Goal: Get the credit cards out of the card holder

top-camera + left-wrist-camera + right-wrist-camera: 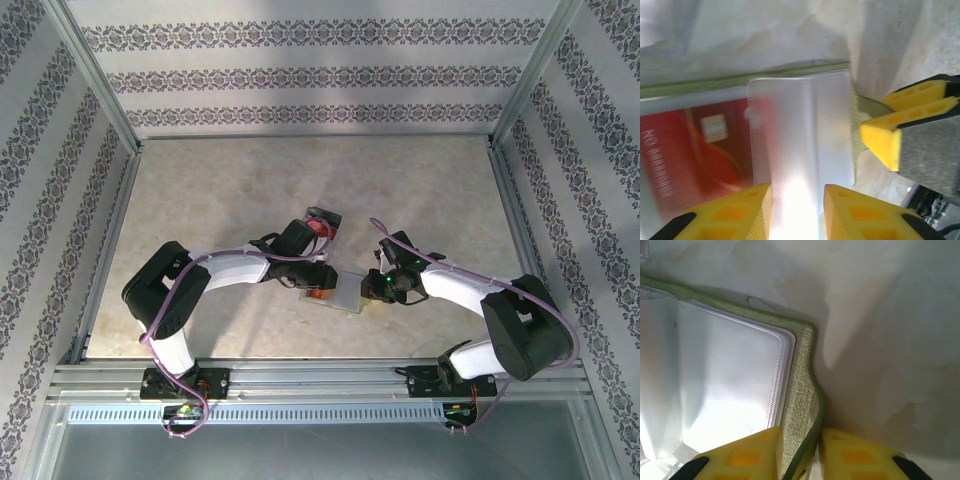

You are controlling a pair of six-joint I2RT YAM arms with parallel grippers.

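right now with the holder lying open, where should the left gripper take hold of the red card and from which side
Likely the chip end of the red card, beside the notch in the clear sleeve. It lies flat inside the card holder, so no pinch from above: slide in low from the sleeve side, while the right gripper clamps the green cover.

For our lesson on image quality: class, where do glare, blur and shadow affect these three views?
Left wrist: glare whitens the clear sleeve near the bottom edge, and the red card is blurred. Right wrist: glare washes out the clear sleeves, and soft shadows mottle the table. Top external: sharp, no glare.
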